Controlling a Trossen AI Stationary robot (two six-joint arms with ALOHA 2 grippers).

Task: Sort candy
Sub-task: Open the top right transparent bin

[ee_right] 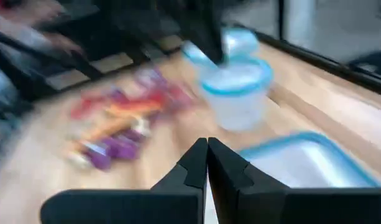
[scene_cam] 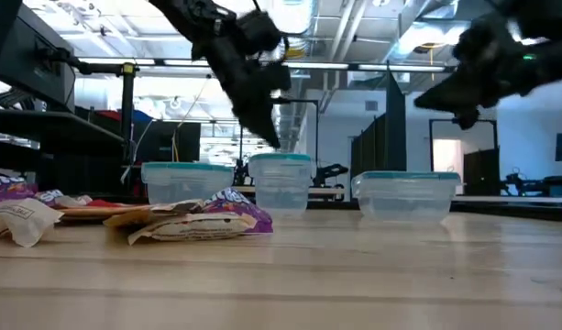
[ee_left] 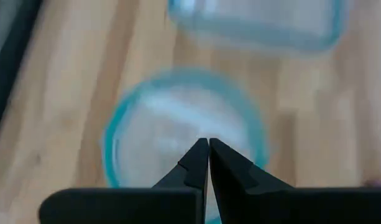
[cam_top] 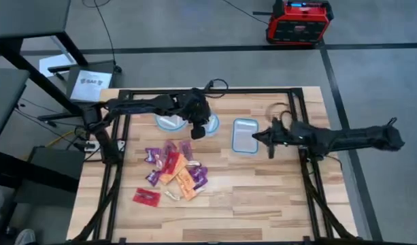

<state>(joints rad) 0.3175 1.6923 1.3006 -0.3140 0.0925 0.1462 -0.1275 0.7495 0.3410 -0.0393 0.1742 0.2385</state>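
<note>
Pale wooden planks make up the table top (cam_top: 262,204), framed by black rails, with grey floor and a red box beyond it. Near the middle lies the candy (cam_top: 175,171), a loose heap of flat purple, orange and red wrapped packets plus a pale stick or two, and one red packet (cam_top: 146,197) sits a little apart from it. Behind the heap stand three clear plastic containers with blue rims: a round tub (cam_top: 170,122), a second round tub (cam_top: 209,125) largely hidden by the left arm, and a rectangular box (cam_top: 245,135). As far as the views show, all three look empty, so sorting seems barely begun and nearly the whole heap is left to move.

The left gripper (ee_left: 209,149) hangs over a round tub with its fingers pressed together and nothing visible between them. The right gripper (ee_right: 207,152) hovers beside the rectangular box, likewise closed and empty
</note>
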